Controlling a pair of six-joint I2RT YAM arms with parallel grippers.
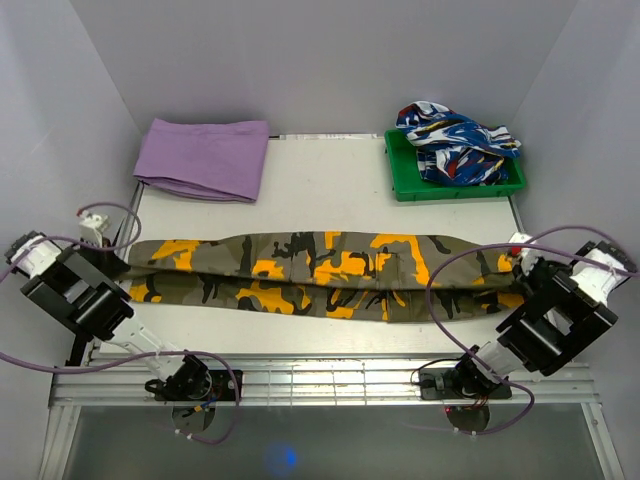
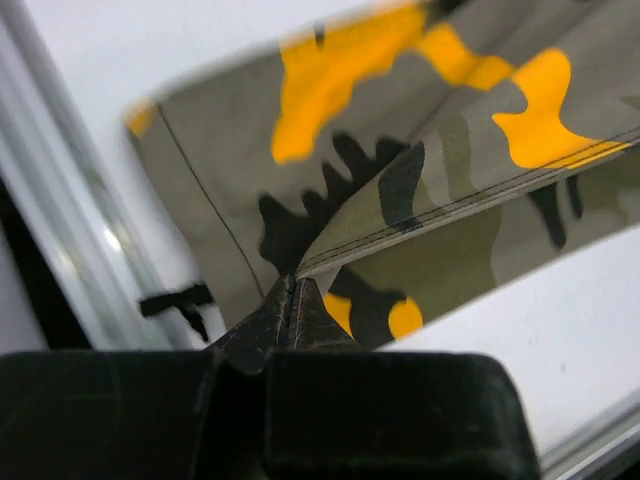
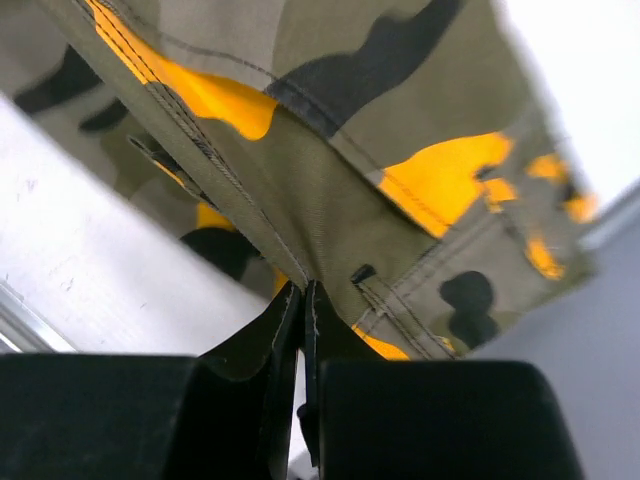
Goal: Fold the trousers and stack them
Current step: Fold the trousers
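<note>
The camouflage trousers (image 1: 320, 272) lie stretched lengthwise across the table from left to right, folded along their length. My left gripper (image 2: 291, 287) is shut on the hem edge of the trousers (image 2: 420, 170) at their left end, which lifts off the table at the pinch. My right gripper (image 3: 303, 290) is shut on the waistband edge of the trousers (image 3: 330, 200) at the right end, near a belt loop. In the top view both sets of fingertips are hidden behind the wrist housings.
A folded purple cloth (image 1: 205, 158) lies at the back left. A green tray (image 1: 404, 180) at the back right holds a blue, white and red garment (image 1: 455, 142). White walls close in the table on three sides; a metal rail (image 1: 320, 380) runs along the near edge.
</note>
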